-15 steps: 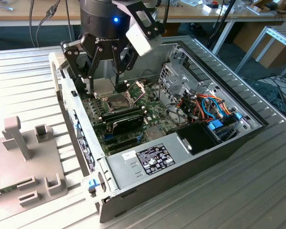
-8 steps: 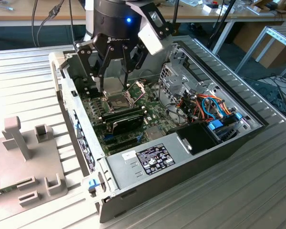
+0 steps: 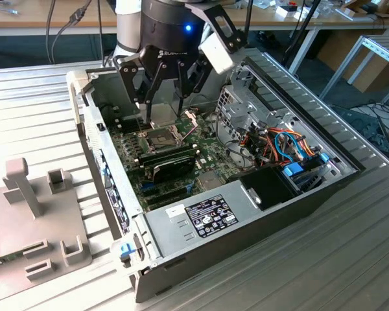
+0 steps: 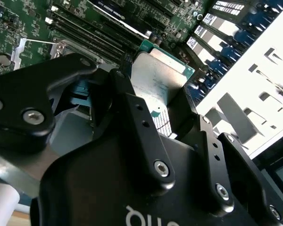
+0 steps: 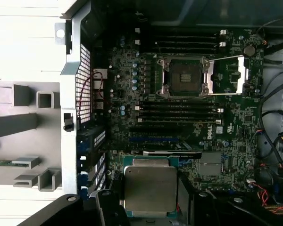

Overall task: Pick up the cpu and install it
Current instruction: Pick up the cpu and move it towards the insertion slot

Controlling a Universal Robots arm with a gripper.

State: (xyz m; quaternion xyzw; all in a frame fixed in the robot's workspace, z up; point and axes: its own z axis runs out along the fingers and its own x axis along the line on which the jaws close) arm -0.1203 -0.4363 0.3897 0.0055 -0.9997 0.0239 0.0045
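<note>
- A ribbed metal worktop (image 3: 324, 259) carried an open computer case (image 3: 181, 265) lying on its side across the middle, with a grey fixture (image 3: 32, 220) at the worktop's edge on the exterior view's left.
- Inside the case, a green motherboard (image 5: 236, 127) covered the floor. A power supply (image 3: 201, 217) sat at the case's near end in the exterior view, and a tangle of orange and blue cables (image 3: 285, 146) lay along the side on the exterior view's right.
- The black gripper (image 3: 163, 113) hung over the far end of the motherboard in the exterior view. Its fingers (image 4: 129, 108) were clenched on two opposite edges of the cpu (image 5: 150, 188).
- The cpu was held off the board, with its dull silver top facing the cameras in both wrist views.
- The dark square socket (image 5: 185, 77) lay uncovered on the motherboard, and its hinged metal frame (image 5: 228, 75) was swung back beside it. In the exterior view the cpu hung just above the socket, apart from it.
- Rows of dark memory slots (image 5: 179, 113) ran along the board just beside the socket.
</note>
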